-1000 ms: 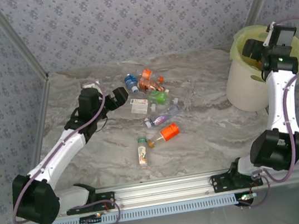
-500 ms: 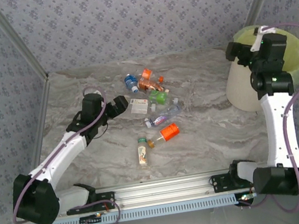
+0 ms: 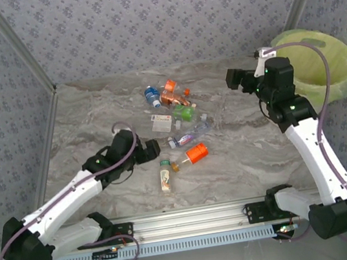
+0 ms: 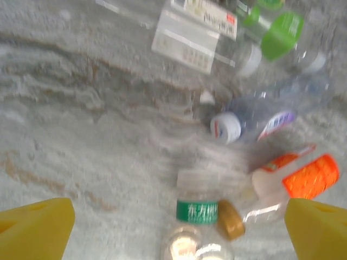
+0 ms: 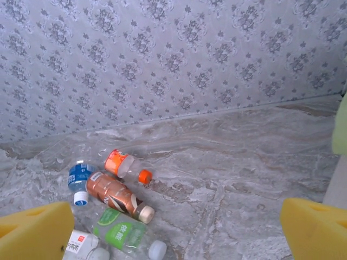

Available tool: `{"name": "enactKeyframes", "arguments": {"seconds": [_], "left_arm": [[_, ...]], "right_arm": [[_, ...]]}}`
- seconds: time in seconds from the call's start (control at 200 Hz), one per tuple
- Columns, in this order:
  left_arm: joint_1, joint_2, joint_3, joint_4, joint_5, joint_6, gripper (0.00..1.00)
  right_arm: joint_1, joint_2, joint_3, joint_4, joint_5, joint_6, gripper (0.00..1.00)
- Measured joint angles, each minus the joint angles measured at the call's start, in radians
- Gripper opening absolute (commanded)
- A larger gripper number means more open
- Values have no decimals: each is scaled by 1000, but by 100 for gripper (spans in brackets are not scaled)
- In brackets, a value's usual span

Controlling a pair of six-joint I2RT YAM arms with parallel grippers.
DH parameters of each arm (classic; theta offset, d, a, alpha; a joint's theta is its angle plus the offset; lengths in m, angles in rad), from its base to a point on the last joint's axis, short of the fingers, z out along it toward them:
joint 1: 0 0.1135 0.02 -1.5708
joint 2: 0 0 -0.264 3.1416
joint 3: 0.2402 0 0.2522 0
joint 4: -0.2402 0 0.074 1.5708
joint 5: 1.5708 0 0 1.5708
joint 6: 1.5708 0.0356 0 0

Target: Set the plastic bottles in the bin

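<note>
Several plastic bottles (image 3: 174, 113) lie scattered in the middle of the table. My left gripper (image 3: 152, 149) is open and low, just left of a bottle with a green band (image 3: 165, 174). In the left wrist view that bottle (image 4: 198, 208) lies between my spread yellow fingertips (image 4: 32, 227), beside an orange-labelled bottle (image 4: 309, 176). My right gripper (image 3: 235, 80) is open and empty, held high to the left of the bin (image 3: 320, 62). The right wrist view looks down on an orange-capped bottle (image 5: 122, 165), a brown one (image 5: 114, 195) and a green-labelled one (image 5: 122, 233).
The bin stands at the table's far right corner, and its cream wall (image 5: 339, 184) edges the right wrist view. Patterned walls close in the back and sides. A metal rail (image 3: 194, 222) runs along the near edge. Bare marbled tabletop (image 3: 248, 151) lies between the bottles and the bin.
My right arm has swung left from over the bin to above the table, its jaws spreading wider. The left arm has dropped nearer, toward the green-banded bottle.
</note>
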Motion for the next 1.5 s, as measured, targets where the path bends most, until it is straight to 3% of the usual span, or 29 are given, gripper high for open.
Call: {"name": "enactKeyframes", "arguments": {"seconds": [0.265,0.42,0.635,0.82,1.019,1.194,1.499], "left_arm": [[-292,-12,-67,-47,-93,-39,99],[-400,58,-68,-56,-139,-56,100],[-430,91,-73,-63,-163,-65,100],[-467,303,-58,-71,-176,-124,100],[-467,326,-50,-77,-174,-123,99],[-467,328,-48,-77,-171,-123,88],[-467,328,-45,-69,-168,-84,43]], "right_arm": [[24,0,-95,47,32,76,100],[43,2,-101,74,40,91,100],[48,6,-103,84,43,96,100],[82,11,-120,78,79,94,100],[84,23,-139,68,96,94,100],[87,23,-142,64,113,90,100],[87,23,-150,61,137,90,100]]}}
